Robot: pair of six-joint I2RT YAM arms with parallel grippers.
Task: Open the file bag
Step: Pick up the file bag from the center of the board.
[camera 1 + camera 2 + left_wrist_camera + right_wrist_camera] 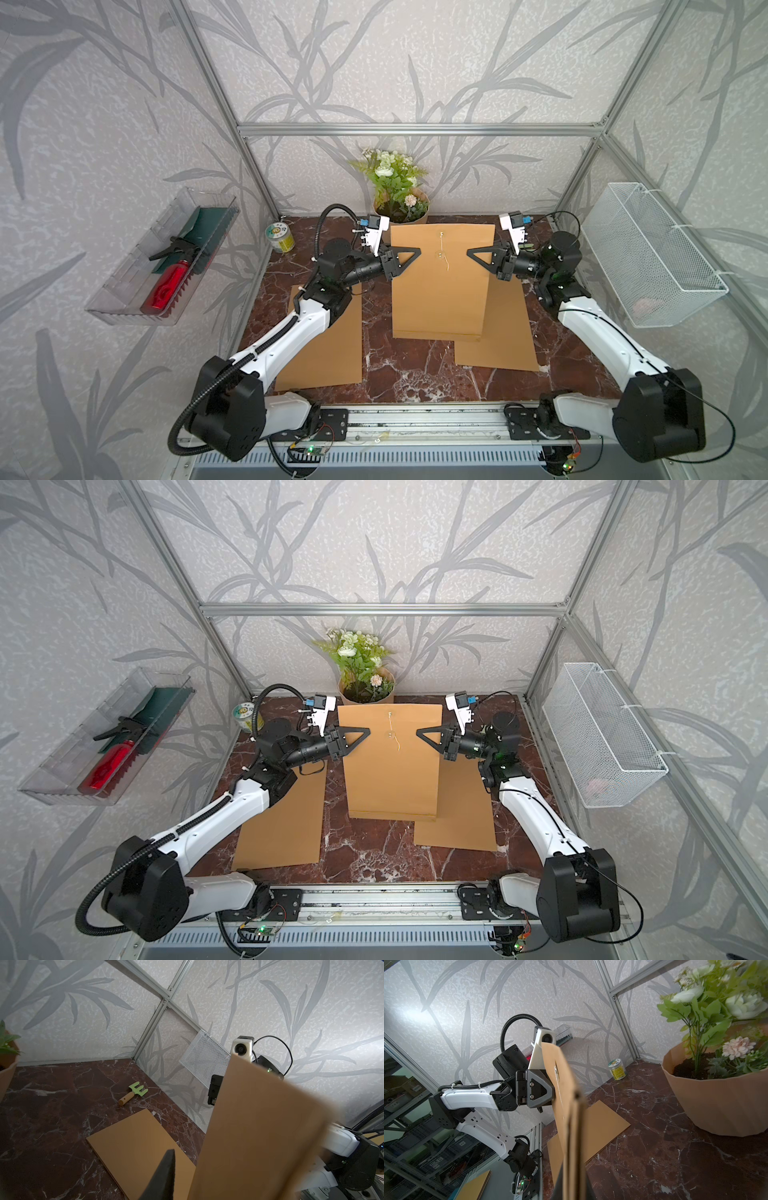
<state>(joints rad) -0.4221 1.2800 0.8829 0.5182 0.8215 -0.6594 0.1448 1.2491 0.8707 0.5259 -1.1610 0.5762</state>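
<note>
Bag is held up between the 2 arms, above the tabletop, clasp face toward the top cameras.

Right tool is pressed together on the bag's right edge, likely to carry and steady it.

Left tool is at the left edge, slightly spread. In the left wrist view 1 finger stands off the paper; the other is hidden behind the bag.

String dangles loose below the clasp, so the flap is probably free to lift. The flap itself is hard to make out.

Lower edge overlaps a flat envelope; cannot tell if they touch. Bag's near side is blurred in the left wrist view.
</note>
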